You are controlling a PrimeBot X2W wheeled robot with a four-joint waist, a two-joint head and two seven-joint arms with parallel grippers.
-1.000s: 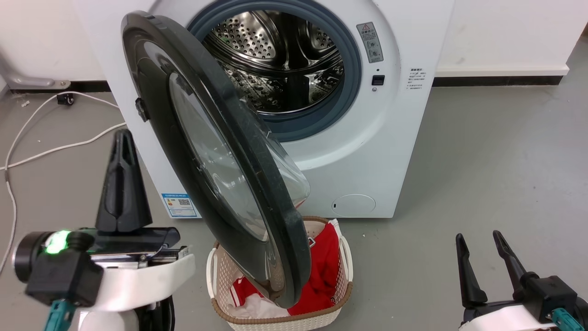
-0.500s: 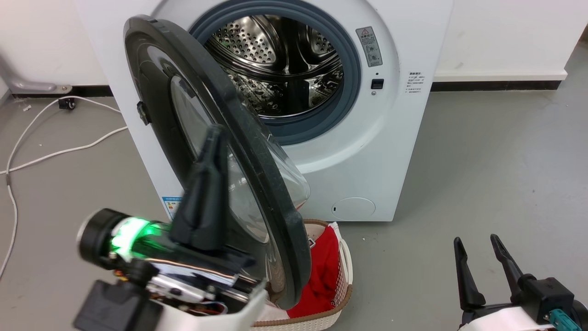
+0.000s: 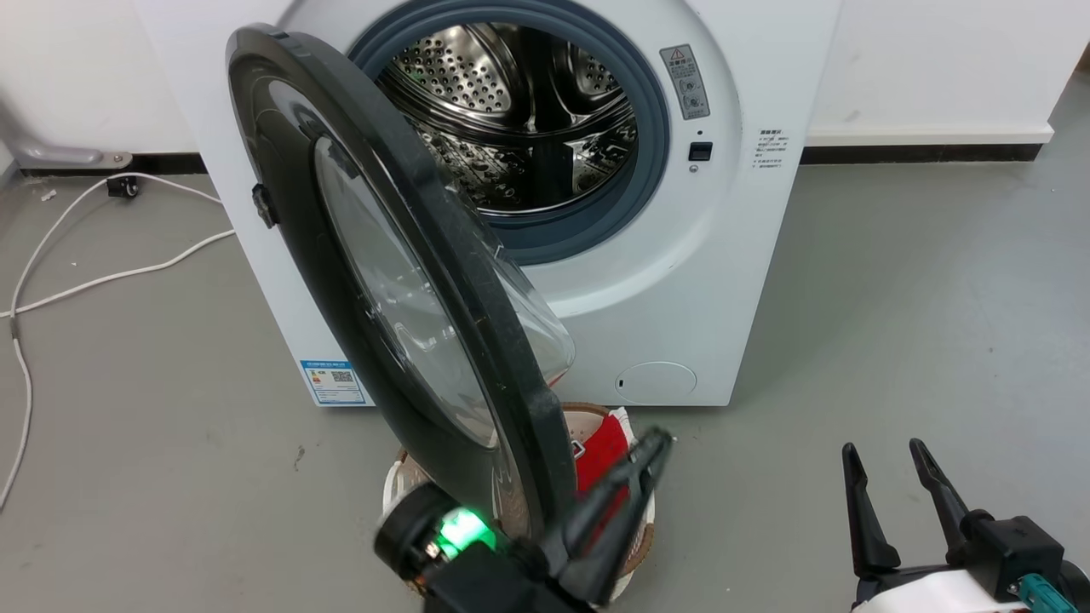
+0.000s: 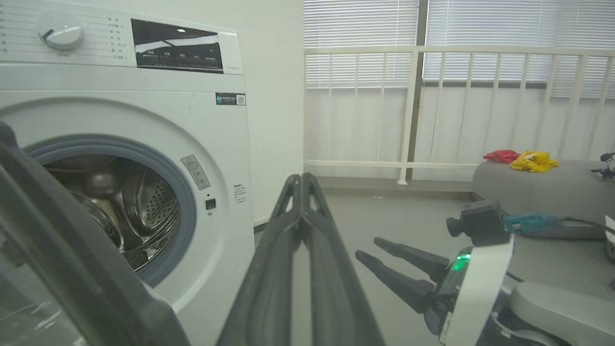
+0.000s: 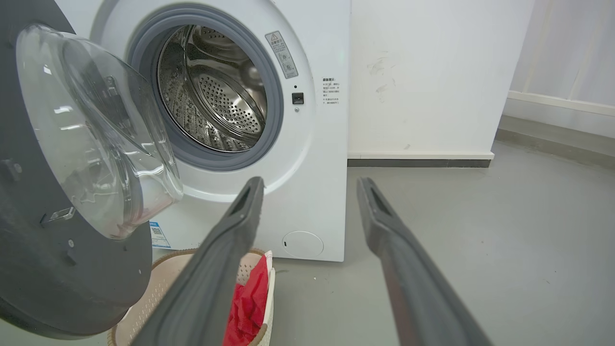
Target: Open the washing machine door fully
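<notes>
The white washing machine (image 3: 749, 255) stands with its steel drum (image 3: 519, 111) exposed. Its round black door (image 3: 392, 289) hangs partly open, hinged at the left, its free edge swung out toward me. My left gripper (image 3: 660, 440) is shut on nothing, low in the head view just right of the door's lower edge, fingers pointing up and right. In the left wrist view its fingers (image 4: 301, 179) meet, with the door's rim (image 4: 72, 250) at the lower left. My right gripper (image 3: 882, 449) is open at the lower right, apart from the machine; its wrist view shows the door's glass bowl (image 5: 91, 129).
A wicker laundry basket (image 3: 647, 519) with red clothes sits on the floor under the door's lower edge. A white cable (image 3: 102, 277) trails over the grey floor at the left. To the right are a white railing (image 4: 408, 115) and a grey bench (image 4: 543, 187).
My left gripper has swept from the left of the door across its front to the bottom centre, right of the door's edge. The door and right gripper have stayed put.
</notes>
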